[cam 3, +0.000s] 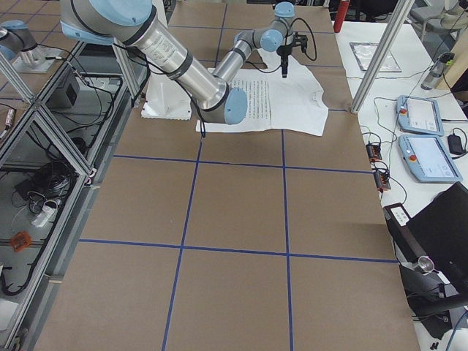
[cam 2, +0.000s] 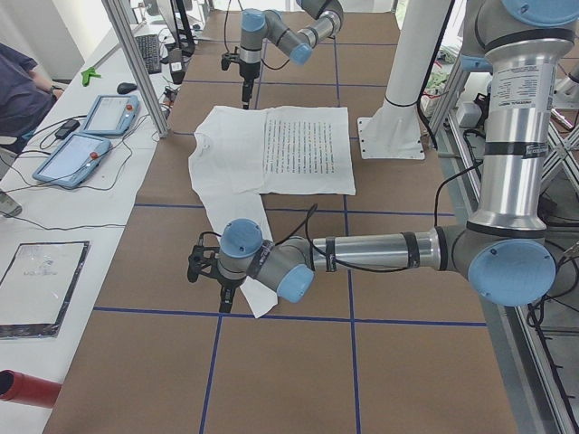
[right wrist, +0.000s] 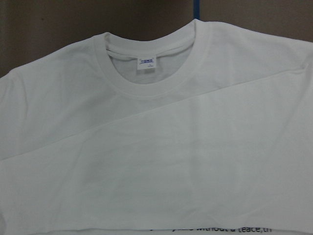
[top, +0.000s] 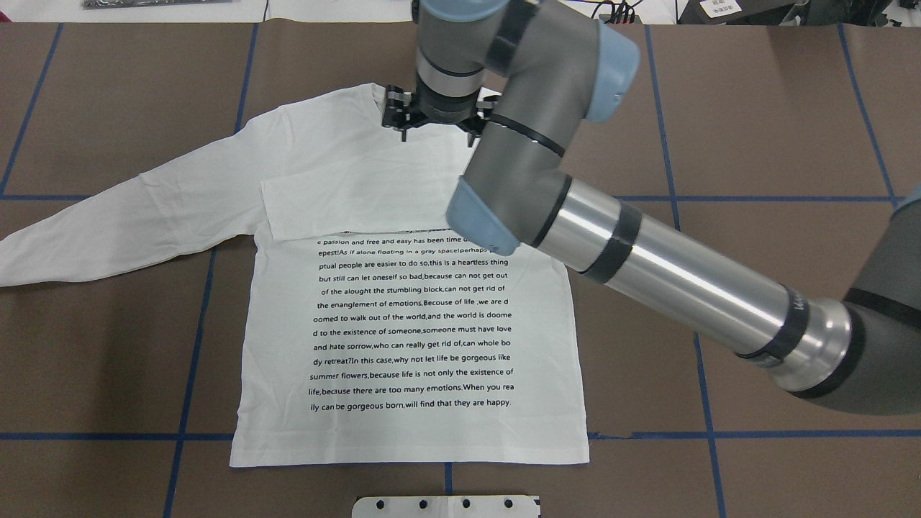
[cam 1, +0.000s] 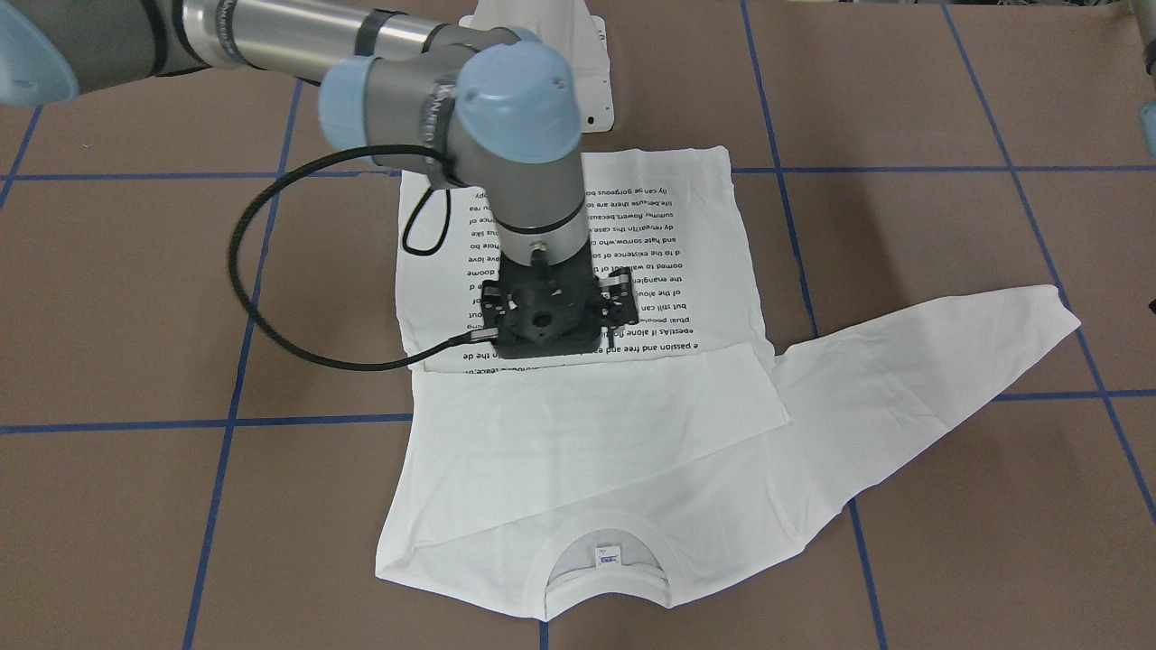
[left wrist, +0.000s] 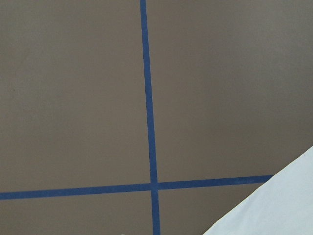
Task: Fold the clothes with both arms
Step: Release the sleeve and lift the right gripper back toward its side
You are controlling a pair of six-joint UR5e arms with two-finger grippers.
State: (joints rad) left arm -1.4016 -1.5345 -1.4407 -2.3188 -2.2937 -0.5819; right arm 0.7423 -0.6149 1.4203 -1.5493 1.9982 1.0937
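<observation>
Shirt was recorded flat on the bench, printed side up, hem toward the robot's base and ribbed neck toward the operators' side, with the blue-printed label exposed inside the neck. Body edges were noted roughly square to the blue tape lines, an arrangement judged to give straight fold references. The sleeve on the robot's right was seen laid across the chest, covering the top lines of text. The sleeve on the robot's left was seen spread out flat and diagonal, well away from the body. One sleeve fold was therefore counted as done, the other as not yet done. Right pincer was observed pointing straight down over the upper chest, at the end of the right arm. Its fingers were spread wide open, and no cloth was seen lifted by it. Left pincer was logged low beside the cuff end of the spread sleeve, on the left arm, and whether wide or narrow could not be told. Only the sleeve's tip was caught at the corner of its wrist view, the rest being bare bench. That placement was judged a set-up for taking the cuff and carrying it across the chest.
</observation>
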